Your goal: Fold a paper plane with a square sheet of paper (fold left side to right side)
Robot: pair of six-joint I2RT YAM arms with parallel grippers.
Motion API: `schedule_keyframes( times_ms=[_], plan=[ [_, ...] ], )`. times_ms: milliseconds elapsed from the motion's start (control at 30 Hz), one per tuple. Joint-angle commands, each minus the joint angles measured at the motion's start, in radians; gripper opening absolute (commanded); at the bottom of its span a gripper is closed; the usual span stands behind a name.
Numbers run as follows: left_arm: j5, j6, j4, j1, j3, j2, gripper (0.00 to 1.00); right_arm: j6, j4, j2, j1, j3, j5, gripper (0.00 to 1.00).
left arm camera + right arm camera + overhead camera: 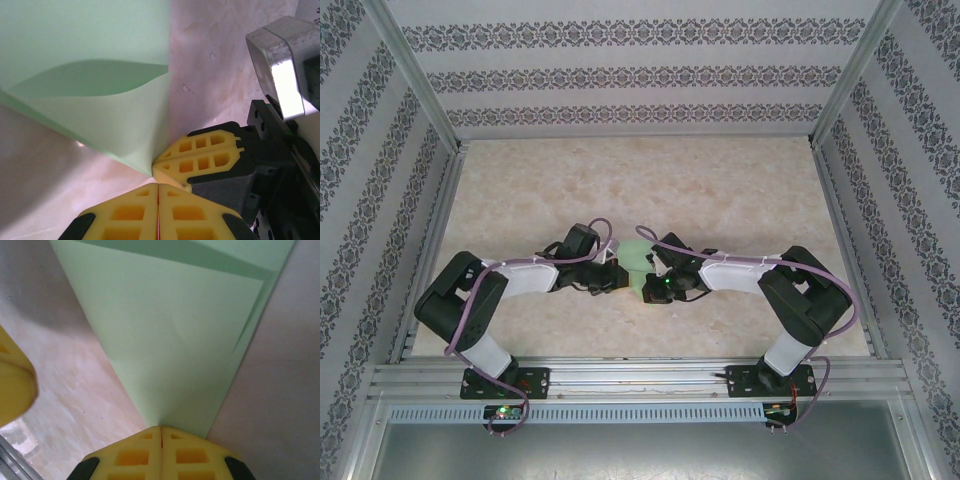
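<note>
Paper (170,340) matt and smooth; table (720,190) glossy, perhaps laminate (yellow pads (130,212) of left tool (158,186) look plastic)

surface: marbled beige table (720,190) | on it: folded light-green paper (638,256), near middle

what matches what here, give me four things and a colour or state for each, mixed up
Things:
1. paper
2. table
3. right gripper
4. walls

Colour or state:
a. marbled beige
b. shut on the paper's corner
c. light green, folded
d. pale with dark patterned stripes

Pairs: 1-c, 2-a, 3-b, 4-d
</note>
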Motion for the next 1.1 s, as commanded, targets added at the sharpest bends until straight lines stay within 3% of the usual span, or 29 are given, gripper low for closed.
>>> schedule_keyframes(
  times_ms=[0,400,1067],
  plan=[
    [0.033,-0.044,0.123,-0.019,0.015,0.037,0.08,0.004,-0.131,0.068,0.007,-0.027,0.129,0.0],
    [0.012,0.008,0.085,-0.028,0.08,0.152,0.07,-0.007,-0.154,0.075,0.007,-0.02,0.138,0.0],
    [-0.123,0.076,-0.076,-0.021,0.124,0.238,0.04,-0.033,-0.225,0.08,0.005,0.004,0.168,0.0]
  ],
)
